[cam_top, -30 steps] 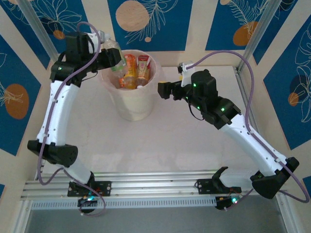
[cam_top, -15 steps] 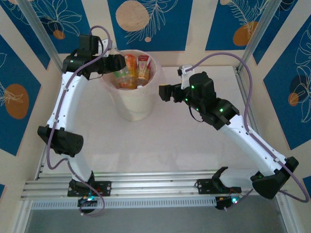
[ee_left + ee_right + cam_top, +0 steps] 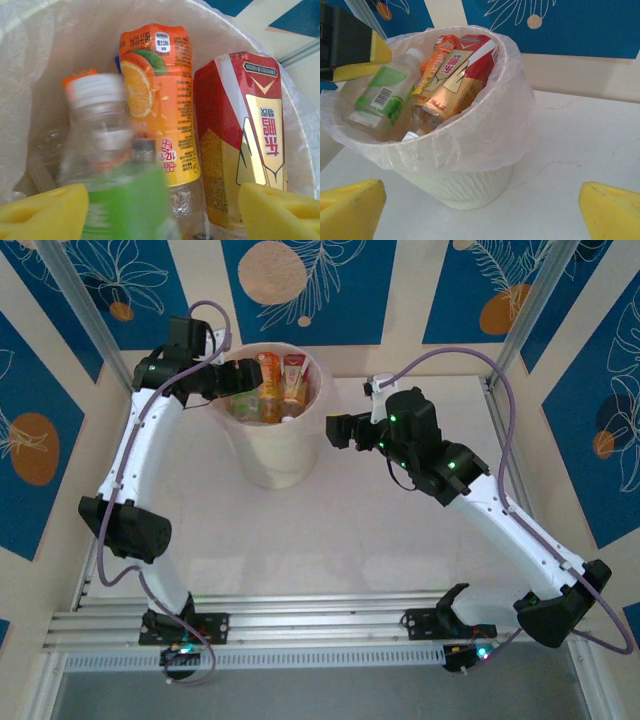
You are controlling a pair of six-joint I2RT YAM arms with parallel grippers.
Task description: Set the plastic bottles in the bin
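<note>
Green-labelled bottle [image 3: 125, 200] loose between the spread jaws of the left pincer [image 3: 162, 212], inside the bin [image 3: 50, 75].

White table [image 3: 350, 530], the lined bin [image 3: 272, 455] upright at its far left

The green-labelled bottle [image 3: 120, 180] before my left wrist camera is smeared, print unreadable, base cut off below. My yellow pads [image 3: 42, 212] are cropped to corners. Whatever lies under the orange bottle [image 3: 157, 100] is hidden in the bin [image 3: 75, 45].
</note>
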